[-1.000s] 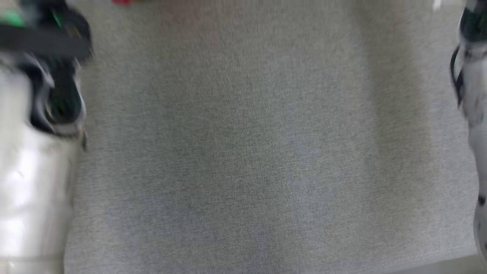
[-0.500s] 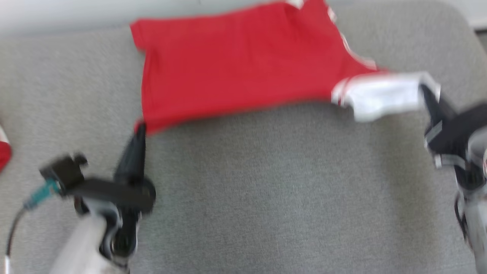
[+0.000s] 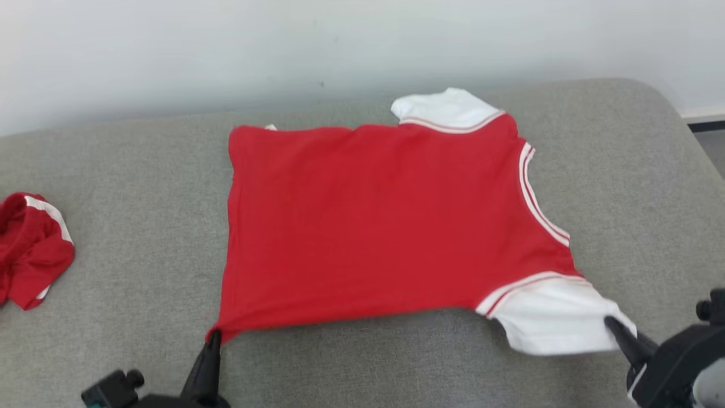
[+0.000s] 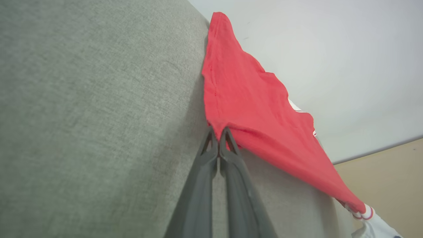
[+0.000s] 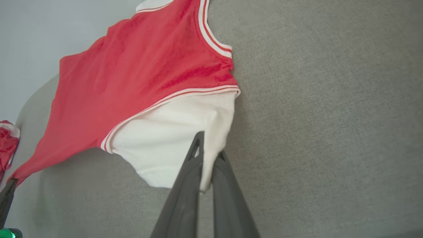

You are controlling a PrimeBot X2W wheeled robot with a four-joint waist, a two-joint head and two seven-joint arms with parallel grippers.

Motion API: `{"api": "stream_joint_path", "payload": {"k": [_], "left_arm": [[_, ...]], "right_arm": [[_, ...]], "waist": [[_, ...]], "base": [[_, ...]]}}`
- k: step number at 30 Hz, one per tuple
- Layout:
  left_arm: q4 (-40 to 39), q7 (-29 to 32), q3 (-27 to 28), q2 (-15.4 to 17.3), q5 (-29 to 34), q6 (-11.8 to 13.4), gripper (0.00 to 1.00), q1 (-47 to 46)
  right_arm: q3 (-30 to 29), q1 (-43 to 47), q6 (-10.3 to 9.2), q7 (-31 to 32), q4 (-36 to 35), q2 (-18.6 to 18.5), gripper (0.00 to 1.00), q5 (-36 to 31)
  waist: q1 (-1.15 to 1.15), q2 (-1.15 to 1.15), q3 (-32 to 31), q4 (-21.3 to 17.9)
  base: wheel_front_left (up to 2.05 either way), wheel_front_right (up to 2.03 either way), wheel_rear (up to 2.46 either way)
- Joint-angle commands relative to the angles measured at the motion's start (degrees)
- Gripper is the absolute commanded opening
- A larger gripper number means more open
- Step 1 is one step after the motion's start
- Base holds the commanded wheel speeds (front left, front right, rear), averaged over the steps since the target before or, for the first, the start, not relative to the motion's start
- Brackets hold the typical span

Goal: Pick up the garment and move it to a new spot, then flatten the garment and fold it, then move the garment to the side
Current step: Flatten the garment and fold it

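The garment (image 3: 368, 221) is a red T-shirt with white sleeves, spread nearly flat on the grey cushion (image 3: 141, 170), collar to the right. At the near left, my left gripper (image 3: 214, 335) is shut on its red hem corner (image 4: 218, 127). My right gripper (image 3: 613, 324) is shut on the edge of the near white sleeve (image 5: 178, 142) at the lower right. In the left wrist view the garment (image 4: 251, 109) stretches away from my left gripper (image 4: 218, 132). In the right wrist view my right gripper (image 5: 209, 145) pinches the sleeve.
A second red and white garment (image 3: 28, 249) lies crumpled at the cushion's left edge. A pale wall (image 3: 340, 45) rises behind the cushion. Its rounded right corner (image 3: 668, 107) drops to the floor. Bare grey cushion lies in front of the shirt.
The head camera has tilted up, so the whole shirt and the wall came into view. Both grippers stay shut on the same corners; the shirt now lies flatter.
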Motion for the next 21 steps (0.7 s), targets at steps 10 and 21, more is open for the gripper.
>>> {"api": "stream_joint_path", "payload": {"k": [10,21], "left_arm": [[-3.16,0.47,-0.27,0.56,1.88,2.9,0.0,8.09],[-6.15,2.09,-2.28,1.08,4.22,5.16,0.0,5.16]], "right_arm": [[-4.49,8.98,-0.13,10.46,-8.18,2.77,0.0,-1.66],[-1.14,1.17,-0.13,3.97,-5.47,2.78,0.0,-3.85]], "waist": [[0.02,0.02,-2.83,0.55],[0.02,0.02,-1.79,0.56]], "base": [[0.0,0.0,0.0],[0.0,0.0,0.0]]}}
